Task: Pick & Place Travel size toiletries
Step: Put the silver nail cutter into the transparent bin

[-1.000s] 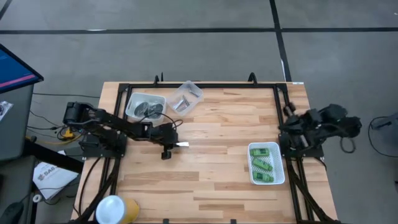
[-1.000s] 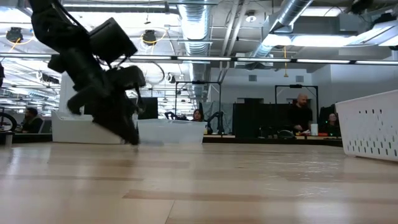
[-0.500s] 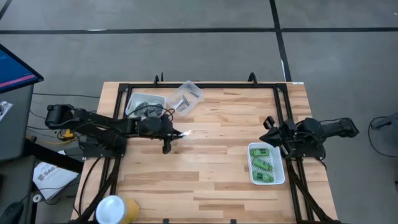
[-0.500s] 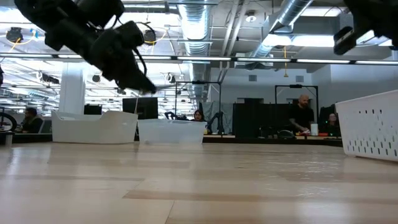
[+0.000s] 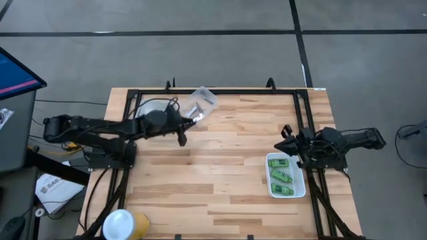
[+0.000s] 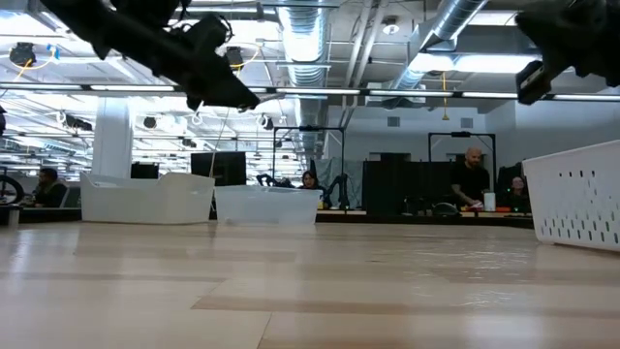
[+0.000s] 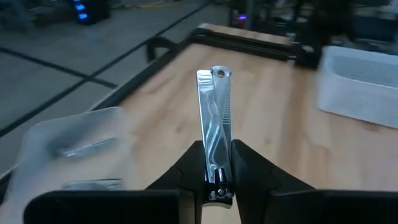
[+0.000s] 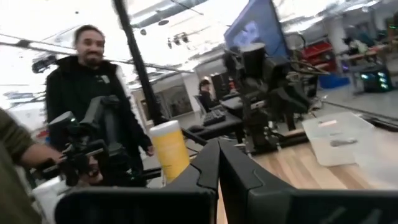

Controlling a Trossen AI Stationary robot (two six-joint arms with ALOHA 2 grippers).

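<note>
- At about 9 o'clock on the table's far-left corner, white mesh basket (image 5: pixel 148 109) with dark grey round jars inside, mostly covered by the left arm crossing over it.
- Left gripper (image 5: pixel 189 124) raised above the table at roughly 11 o'clock from the table's centre, clamped on a silver nail clipper (image 7: pixel 215 121), gripped at one end with the rest sticking out past the fingertips (image 7: pixel 194 163).
- In the high view, clipper tip just beside the near edge of the clear plastic tub (image 5: pixel 202 105); in the left wrist view, tub (image 7: pixel 68 149) blurred, with silver tools lying in it.
- Tub tilted at an angle to the table edge, at about 12 o'clock along the far side, just right of the basket.
- Wooden table (image 5: pixel 227 173) bare across its middle.
- At about 3 o'clock, right gripper (image 5: pixel 285 139) held above the far end of a second white basket (image 5: pixel 298 190), fingers (image 8: pixel 211 163) pressed together, holding nothing.
- Green bottles (image 5: pixel 283 177) lying inside that right-hand basket, at about 4 o'clock.
- In the right wrist view, a person in a dark top (image 8: pixel 93 106) beyond the table and a yellow cup (image 8: pixel 169 149).
</note>
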